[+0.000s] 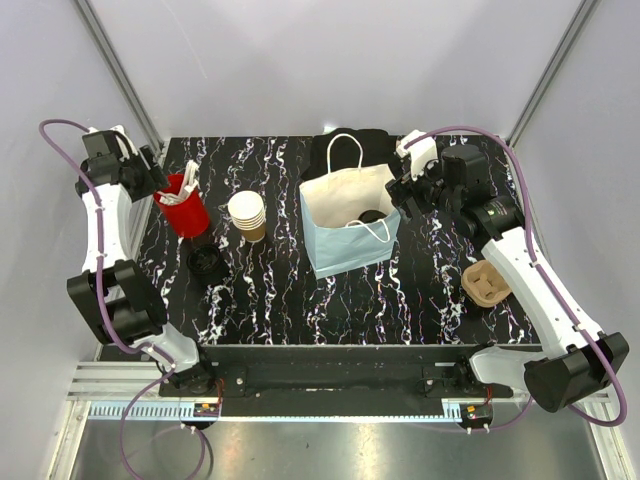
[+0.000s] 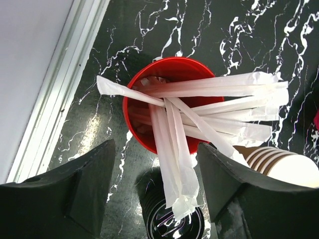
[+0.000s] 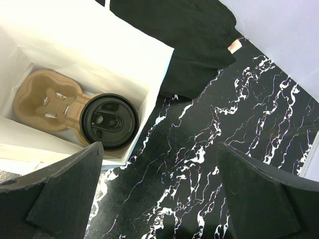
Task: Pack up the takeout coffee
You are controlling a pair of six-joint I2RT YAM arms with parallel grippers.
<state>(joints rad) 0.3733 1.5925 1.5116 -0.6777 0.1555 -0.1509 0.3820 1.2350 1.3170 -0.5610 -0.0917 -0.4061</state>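
The black-lidded tan paper coffee cup [image 3: 109,122] sits inside the light-blue paper bag [image 3: 149,55] near the table's far edge. My right gripper [image 3: 158,149] hangs spread to the right of it; I'd lift straight up, clear of the bag's wall. My left gripper [image 2: 155,149], also spread, hovers at the far-left corner.

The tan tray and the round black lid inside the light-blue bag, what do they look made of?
Tan two-slot cup tray: probably moulded pulp fibre, matte; soft rounded edges, no shine.
Round black lid: likely thin plastic, semi-gloss; crisp moulded ridges catch light.
Light-blue handled bag: looks like matte paper, with sharp folded corners.
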